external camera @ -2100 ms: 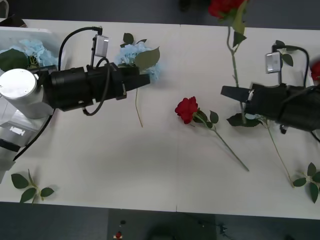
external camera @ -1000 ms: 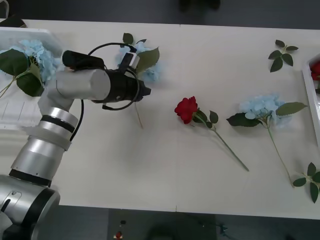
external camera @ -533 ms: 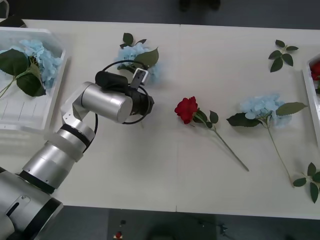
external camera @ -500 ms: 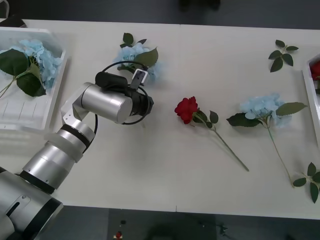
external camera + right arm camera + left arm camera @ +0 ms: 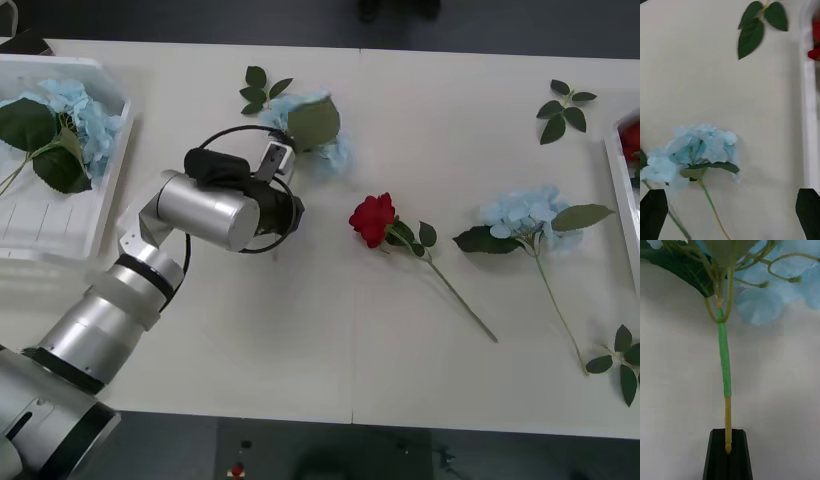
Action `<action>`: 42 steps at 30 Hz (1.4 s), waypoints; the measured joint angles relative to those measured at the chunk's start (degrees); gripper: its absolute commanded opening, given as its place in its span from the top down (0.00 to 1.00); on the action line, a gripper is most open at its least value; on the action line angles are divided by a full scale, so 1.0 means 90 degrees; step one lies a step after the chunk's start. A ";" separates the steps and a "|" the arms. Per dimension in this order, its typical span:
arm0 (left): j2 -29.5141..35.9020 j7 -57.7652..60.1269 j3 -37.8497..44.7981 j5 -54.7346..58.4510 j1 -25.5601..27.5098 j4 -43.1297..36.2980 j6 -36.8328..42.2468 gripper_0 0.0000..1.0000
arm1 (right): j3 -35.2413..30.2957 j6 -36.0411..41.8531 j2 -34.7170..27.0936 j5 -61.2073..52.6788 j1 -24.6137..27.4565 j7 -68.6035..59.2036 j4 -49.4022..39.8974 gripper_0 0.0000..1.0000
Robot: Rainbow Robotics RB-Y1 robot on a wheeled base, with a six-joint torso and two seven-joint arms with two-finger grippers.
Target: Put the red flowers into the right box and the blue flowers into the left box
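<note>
Our left gripper (image 5: 728,453) pinches a blue flower's stem (image 5: 724,367); a leaf sprig (image 5: 258,88) sits beside its bloom (image 5: 318,135), bare surface (image 5: 300,330) lies nearer us. Our right gripper (image 5: 730,213) stands spread.

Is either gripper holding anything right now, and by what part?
The left gripper pinches a blue flower by its stem. The right gripper is open, holding nothing.

right box (image 5: 622,190): cut off at the frame's edge, just a rim strip showing
red flowers (image 5: 631,140): inside it, mostly cropped
left pincer (image 5: 728,453): hidden under its wrist from the front
</note>
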 measured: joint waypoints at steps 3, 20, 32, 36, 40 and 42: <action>0.0312 0.0000 0.0000 0.0139 0.0479 -0.0855 0.0277 1.00 | 0.0000 0.0002 0.0003 -0.0178 0.0099 0.0690 -0.0395 0.00; 0.1779 -0.0522 0.0438 0.1062 0.2293 -0.2889 0.0736 0.00 | -0.0241 0.0155 0.1155 0.1406 0.0699 0.2094 -0.1631 0.00; 0.1183 -0.0554 0.0985 0.0947 0.1561 -0.2503 0.1026 0.00 | 0.0088 -0.0178 0.2154 0.3555 0.0568 0.1868 -0.1156 0.00; 0.0993 -0.0554 0.0984 0.0832 0.1281 -0.2047 0.1014 0.00 | 0.0655 -0.0394 0.2350 0.3701 0.0199 0.1841 -0.0689 0.00; 0.0901 -0.0554 0.0984 0.0724 0.1192 -0.1723 0.0999 0.13 | 0.0989 -0.0417 0.2619 0.3701 -0.0159 0.1837 -0.0212 0.82; 0.0887 -0.0554 0.0982 0.0710 0.1192 -0.1633 0.0985 0.52 | 0.1024 -0.0485 0.2747 0.3701 -0.0246 0.1835 -0.0093 1.00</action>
